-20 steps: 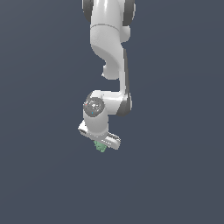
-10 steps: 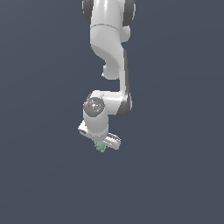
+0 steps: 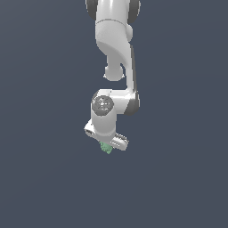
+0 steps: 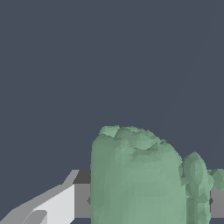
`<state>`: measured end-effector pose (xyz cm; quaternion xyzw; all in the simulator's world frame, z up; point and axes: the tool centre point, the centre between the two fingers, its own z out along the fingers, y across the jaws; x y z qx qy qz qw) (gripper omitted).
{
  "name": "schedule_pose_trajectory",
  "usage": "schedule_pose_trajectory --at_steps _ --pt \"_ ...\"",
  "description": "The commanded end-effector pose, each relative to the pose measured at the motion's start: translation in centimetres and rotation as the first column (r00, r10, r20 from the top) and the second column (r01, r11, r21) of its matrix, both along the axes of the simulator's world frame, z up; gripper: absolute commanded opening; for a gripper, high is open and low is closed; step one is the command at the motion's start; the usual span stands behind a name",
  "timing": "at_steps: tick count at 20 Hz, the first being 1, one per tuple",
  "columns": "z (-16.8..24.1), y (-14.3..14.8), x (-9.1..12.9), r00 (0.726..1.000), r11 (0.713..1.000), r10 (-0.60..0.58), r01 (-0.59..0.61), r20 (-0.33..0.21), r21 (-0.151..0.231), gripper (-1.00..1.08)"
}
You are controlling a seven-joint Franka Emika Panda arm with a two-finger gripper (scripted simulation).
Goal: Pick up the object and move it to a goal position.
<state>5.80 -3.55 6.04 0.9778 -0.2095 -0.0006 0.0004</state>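
Observation:
The object [image 3: 106, 148] is a small pale-green lumpy block hanging just under the white arm's hand in the exterior view. My gripper [image 3: 107, 147] is shut on it; the fingers are mostly hidden behind the hand there. In the wrist view the object [image 4: 138, 179] looms large, its bumpy surface filling the space between the dark pads, with one light finger [image 4: 52, 205] showing beside it.
A plain dark blue-grey surface [image 3: 44, 178] spreads all around the arm. The white arm's links [image 3: 113, 40] rise to the top edge of the exterior view.

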Motion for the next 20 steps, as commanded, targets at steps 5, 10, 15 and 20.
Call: schedule_pose_trajectory --at_steps 5,10,15,20 --pt "3.4 5.6 -0.3 1.000 1.000 0.002 -0.002 0.001 0.000 -1.00" --pt "6.7 11.0 -0.6 1.000 1.000 0.002 -0.002 0.001 0.000 -1.00" --pt "10.0 16.2 -0.8 1.000 1.000 0.002 -0.002 0.002 0.000 -1.00" --pt "12.9 21.0 -0.9 1.000 1.000 0.002 -0.002 0.002 0.000 -1.00"
